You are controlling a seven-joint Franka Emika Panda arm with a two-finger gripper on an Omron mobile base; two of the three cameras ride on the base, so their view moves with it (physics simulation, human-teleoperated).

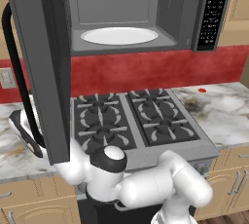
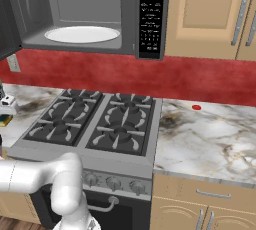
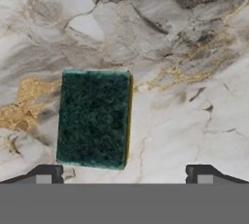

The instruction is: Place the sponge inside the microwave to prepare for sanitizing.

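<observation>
Step in hand: the approach to the sponge is judged to be under way; nothing is gripped yet.
Pincer: held wide open, with its two dark tips seen at the bottom of the hand view, well apart, and nothing between them.
Sponge: laid flat on the marble bench, green scrub side up, a yellow edge showing along one long side.
Key relation: in the hand view the sponge is seen ahead of the tips and shifted toward the left one, so it is not centred in the gap.
Long axis: in the hand view it runs nearly up and down, pointing away from the tips; the short side therefore lies across the opening.
Microwave: mounted above the stove, door swung open, white turntable plate bare.
Next move, as judged: a small sideways shift toward the sponge is called for before lowering and closing across its short side.
</observation>
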